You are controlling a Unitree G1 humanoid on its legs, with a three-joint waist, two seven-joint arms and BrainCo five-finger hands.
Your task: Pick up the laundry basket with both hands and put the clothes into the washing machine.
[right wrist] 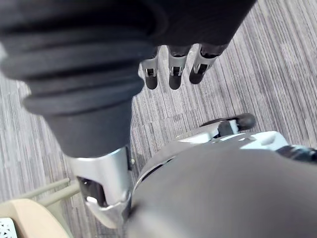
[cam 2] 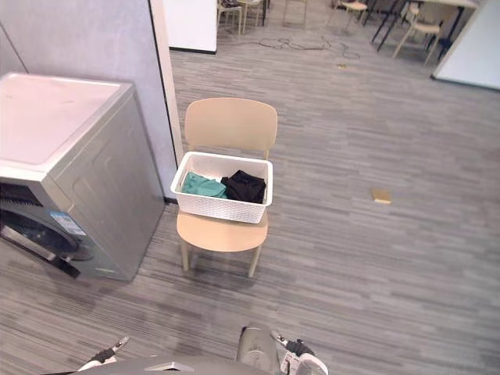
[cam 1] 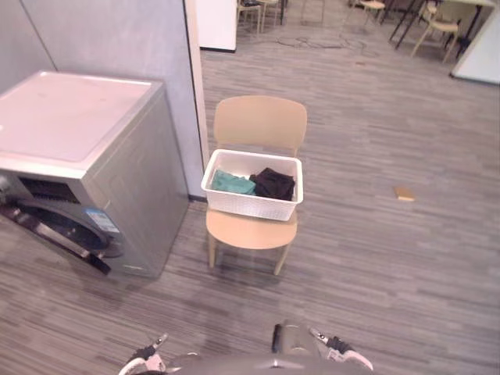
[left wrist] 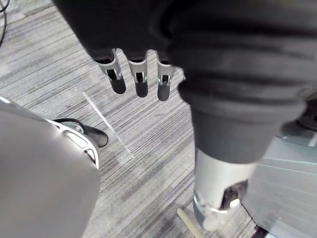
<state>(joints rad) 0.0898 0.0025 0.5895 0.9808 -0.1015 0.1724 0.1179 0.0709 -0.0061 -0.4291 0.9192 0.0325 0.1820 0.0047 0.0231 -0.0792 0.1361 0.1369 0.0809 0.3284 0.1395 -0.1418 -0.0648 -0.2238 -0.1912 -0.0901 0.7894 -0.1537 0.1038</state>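
One white laundry basket (cam 1: 250, 205) sits on the seat of one pale wooden chair (cam 1: 260, 121) on grey striped flooring (cam 1: 391, 258). It holds two garments, one teal (cam 1: 232, 183) and one black (cam 1: 273, 183), near one silver washing machine (cam 1: 78, 117) whose door (cam 1: 58, 226) hangs open. Both the left hand (left wrist: 141, 82) and the right hand (right wrist: 174, 74) hang above the floor, fingers straight and empty.

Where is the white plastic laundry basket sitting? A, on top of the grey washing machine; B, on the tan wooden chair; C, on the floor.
B: the white plastic laundry basket rests on the seat of the tan wooden chair, beside the grey washing machine.
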